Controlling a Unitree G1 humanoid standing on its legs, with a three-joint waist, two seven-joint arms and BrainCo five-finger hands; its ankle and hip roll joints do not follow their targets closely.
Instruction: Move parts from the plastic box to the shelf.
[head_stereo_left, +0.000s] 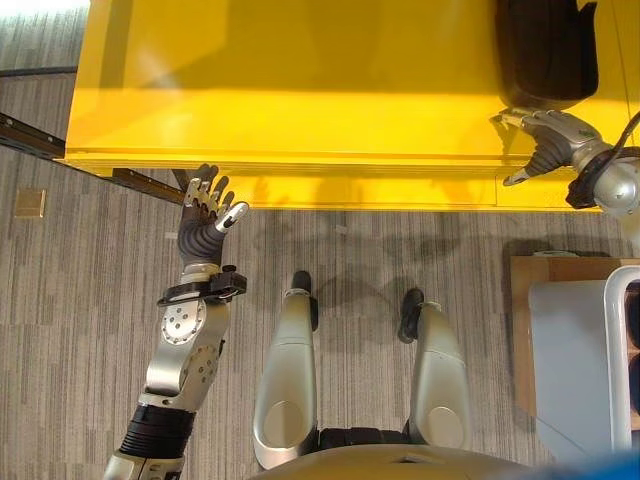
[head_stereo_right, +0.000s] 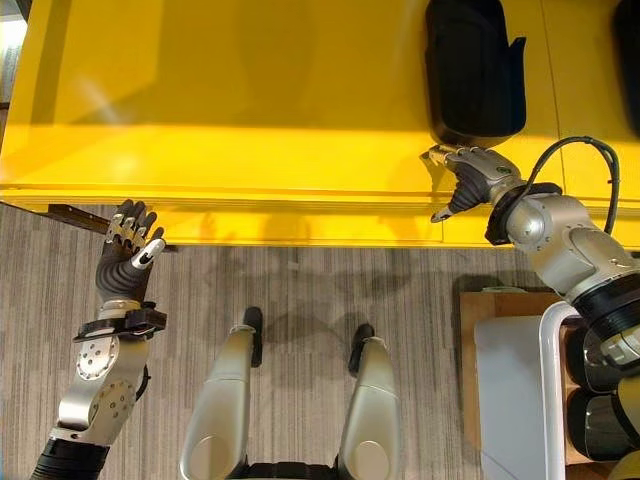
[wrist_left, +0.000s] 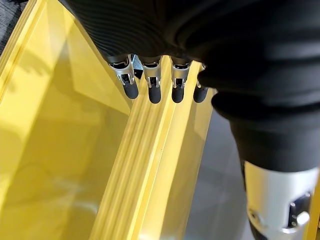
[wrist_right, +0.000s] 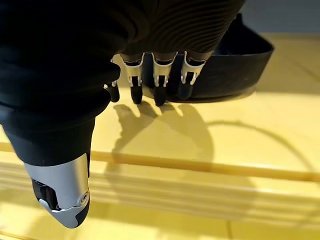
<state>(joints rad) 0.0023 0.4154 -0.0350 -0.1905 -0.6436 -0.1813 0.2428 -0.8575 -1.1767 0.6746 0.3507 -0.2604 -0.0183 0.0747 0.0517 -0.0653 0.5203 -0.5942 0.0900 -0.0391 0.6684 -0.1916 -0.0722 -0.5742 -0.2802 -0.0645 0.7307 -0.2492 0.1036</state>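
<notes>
The right hand (head_stereo_right: 478, 177) is hovering over the front part of the yellow shelf (head_stereo_right: 250, 90), at about two o'clock in the head views; its fingers (wrist_right: 159, 82) are hanging loosely extended and apart, with the thumb held off to the side, and they are holding nothing; their dark tips are sitting just beside the near rim of the black part (head_stereo_right: 472, 65), though it cannot be told whether they are touching it. The black part is a dark, rounded, tray-like piece lying on the yellow shelf surface at about one o'clock, just beyond the right hand; in the right wrist view its curved wall (wrist_right: 225, 70) is showing right behind the fingertips. The left hand (head_stereo_left: 205, 205) is reaching up at about ten o'clock, by the shelf's front edge; its fingers are standing straight and slightly spread, gripping nothing, poised above the ribbed yellow lip. A plastic box (head_stereo_right: 545, 400) is standing on a brown board or carton at about four o'clock.
</notes>
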